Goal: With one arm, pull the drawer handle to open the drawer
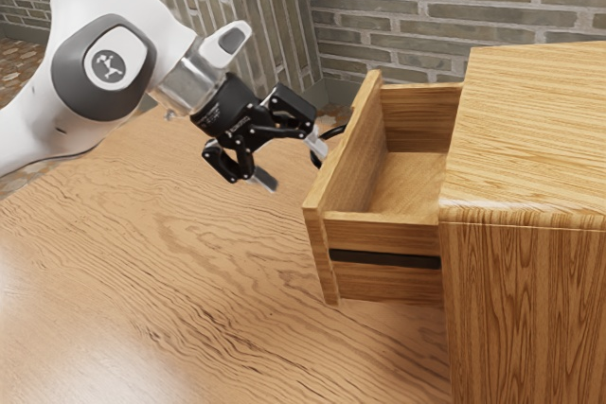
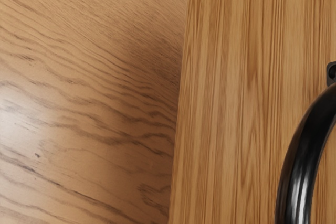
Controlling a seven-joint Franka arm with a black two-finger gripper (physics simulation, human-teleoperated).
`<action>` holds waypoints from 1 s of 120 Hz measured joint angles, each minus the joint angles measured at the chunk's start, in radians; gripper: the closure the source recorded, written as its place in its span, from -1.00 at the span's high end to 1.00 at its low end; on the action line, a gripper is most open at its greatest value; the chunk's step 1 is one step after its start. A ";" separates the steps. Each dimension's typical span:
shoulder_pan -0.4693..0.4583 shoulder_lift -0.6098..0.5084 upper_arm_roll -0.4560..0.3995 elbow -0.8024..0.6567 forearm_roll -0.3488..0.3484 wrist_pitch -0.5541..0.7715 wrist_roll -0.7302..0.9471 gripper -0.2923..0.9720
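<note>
Drawer handle, a black curved loop (image 1: 331, 128), is mounted on the outer face of the light wooden drawer (image 1: 346, 150) and arches out from that face toward the exterior view's left, where the arm is. In the wrist view the drawer handle (image 2: 302, 177) is seen as a glossy black arc with one dark mounting end against the drawer front, whose grain runs along the panel (image 2: 236, 98).

The drawer stands well out of the tall wooden cabinet (image 1: 521, 262). Its sliding axis runs from the cabinet toward the exterior view's left, and its hollow inside is exposed from above. The long edge of the front panel runs from the near lower corner up and away toward the brick wall (image 1: 426, 7).

The black two-finger end effector (image 1: 292, 164) is held just beside the handle with its fingers spread wide. One fingertip is close to the loop and the other is well apart from it, out over the counter; nothing is gripped between them.

The white arm (image 1: 104, 63) reaches in from the exterior view's upper left.

A broad stretch of wood-grained counter (image 1: 170, 281) lies before the drawer front.
</note>
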 joint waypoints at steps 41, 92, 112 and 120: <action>-0.030 -0.034 0.083 -0.026 0.025 -0.008 0.002 0.54; -0.121 -0.070 0.240 -0.048 0.061 -0.015 0.003 0.54; -0.143 -0.097 0.279 -0.062 0.079 -0.019 0.004 0.54; -0.145 -0.116 0.287 -0.074 0.088 -0.020 0.004 0.54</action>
